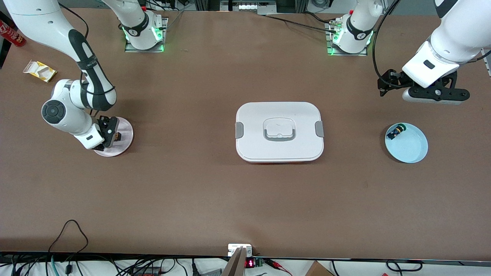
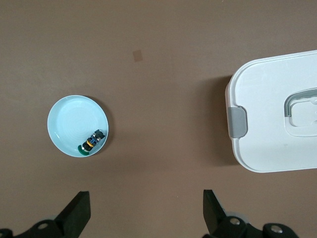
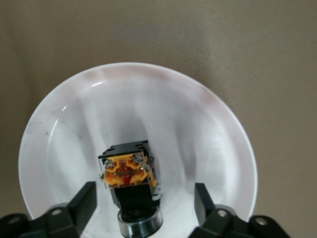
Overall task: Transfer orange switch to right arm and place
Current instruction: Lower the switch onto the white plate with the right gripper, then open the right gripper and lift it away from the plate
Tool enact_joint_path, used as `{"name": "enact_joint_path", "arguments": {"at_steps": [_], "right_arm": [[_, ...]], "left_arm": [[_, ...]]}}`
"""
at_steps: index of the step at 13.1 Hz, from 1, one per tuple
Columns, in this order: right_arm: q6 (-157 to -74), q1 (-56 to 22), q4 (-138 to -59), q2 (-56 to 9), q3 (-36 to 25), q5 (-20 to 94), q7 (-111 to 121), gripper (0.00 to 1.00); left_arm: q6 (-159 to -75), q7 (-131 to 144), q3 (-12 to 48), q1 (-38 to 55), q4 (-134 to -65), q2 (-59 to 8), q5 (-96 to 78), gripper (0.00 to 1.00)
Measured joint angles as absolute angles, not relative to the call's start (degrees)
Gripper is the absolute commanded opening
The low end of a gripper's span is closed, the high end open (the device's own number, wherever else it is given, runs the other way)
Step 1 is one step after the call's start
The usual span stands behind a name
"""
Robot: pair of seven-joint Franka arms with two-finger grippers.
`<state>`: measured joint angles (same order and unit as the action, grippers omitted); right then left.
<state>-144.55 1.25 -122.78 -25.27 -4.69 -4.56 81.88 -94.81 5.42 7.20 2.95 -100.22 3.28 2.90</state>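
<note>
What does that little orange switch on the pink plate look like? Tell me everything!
The orange switch is tiny, with a black boxy body, an orange block with small metal screws facing up, and a round silver ring at one end. It lies on the pale pink plate at the right arm's end of the table. The right gripper sits open around it, fingers not touching.
</note>
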Motion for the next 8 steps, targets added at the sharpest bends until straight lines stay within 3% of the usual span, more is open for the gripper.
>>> {"name": "enact_joint_path", "arguments": {"at_steps": [8], "right_arm": [[-124.2,0.2,-112.6,-17.9,-4.2,1.9,69.7,1.00]], "left_arm": [[-94.8,5.4,7.2,3.0,-100.2,3.3,2.9,1.00]]}}
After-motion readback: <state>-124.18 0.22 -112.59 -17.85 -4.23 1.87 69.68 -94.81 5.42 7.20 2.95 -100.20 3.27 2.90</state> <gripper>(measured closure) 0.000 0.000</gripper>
